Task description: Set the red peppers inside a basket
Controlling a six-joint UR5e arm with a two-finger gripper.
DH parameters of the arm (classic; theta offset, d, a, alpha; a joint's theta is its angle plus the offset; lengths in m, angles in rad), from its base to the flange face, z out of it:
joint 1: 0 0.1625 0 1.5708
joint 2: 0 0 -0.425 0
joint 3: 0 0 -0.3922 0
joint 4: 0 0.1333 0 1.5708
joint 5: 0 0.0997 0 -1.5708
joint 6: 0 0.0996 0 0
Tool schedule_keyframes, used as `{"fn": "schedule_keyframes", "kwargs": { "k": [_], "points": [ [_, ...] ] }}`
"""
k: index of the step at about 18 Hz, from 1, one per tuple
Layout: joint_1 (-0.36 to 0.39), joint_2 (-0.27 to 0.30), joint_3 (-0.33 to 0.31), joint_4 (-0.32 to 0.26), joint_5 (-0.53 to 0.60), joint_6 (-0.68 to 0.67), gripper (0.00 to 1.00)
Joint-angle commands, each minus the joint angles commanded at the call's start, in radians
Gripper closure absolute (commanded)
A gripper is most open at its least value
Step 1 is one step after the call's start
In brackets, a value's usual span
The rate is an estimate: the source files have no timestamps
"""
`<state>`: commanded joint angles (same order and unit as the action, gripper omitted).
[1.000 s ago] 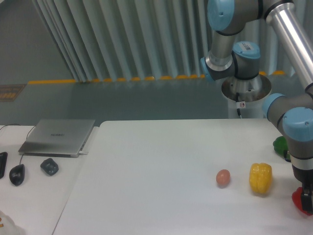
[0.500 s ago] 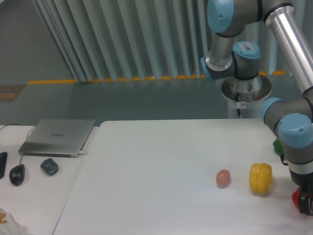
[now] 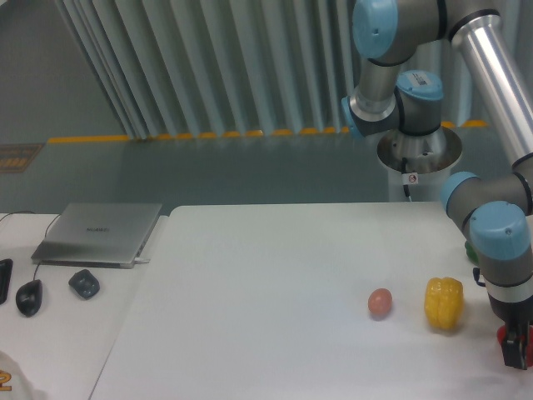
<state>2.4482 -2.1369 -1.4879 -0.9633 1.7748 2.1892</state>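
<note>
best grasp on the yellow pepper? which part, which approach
Grip the yellow pepper across its lobed mid-body, coming straight down from above. It stands upright and alone on the white table, clear of the small reddish egg-shaped item to its left, so both flanks look free for the gripper fingers.

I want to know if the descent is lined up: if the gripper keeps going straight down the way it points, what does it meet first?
Most likely the red pepper, showing just beside the gripper; depth is unclear.
</note>
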Motion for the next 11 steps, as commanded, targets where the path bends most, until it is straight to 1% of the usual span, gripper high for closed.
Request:
{"fn": "schedule_keyframes", "kwargs": {
  "k": [1,2,4,6,9,11],
  "points": [
    [0.0,0.002,-0.005,0.0,0.0,-0.026,0.27],
    [-0.005,0.0,-0.008,0.0,0.0,-0.055,0.32],
    [-0.012,-0.002,-0.012,0.0,0.0,-0.097,0.46],
    [-0.012,0.002,-0.012,0.0,-0.002,-0.108,0.56],
    [-0.012,0.017,-0.009,0.0,-0.005,-0.14,0.57],
    [-0.005,0.044,-0.005,0.0,-0.006,-0.14,0.57]
  ]
}}
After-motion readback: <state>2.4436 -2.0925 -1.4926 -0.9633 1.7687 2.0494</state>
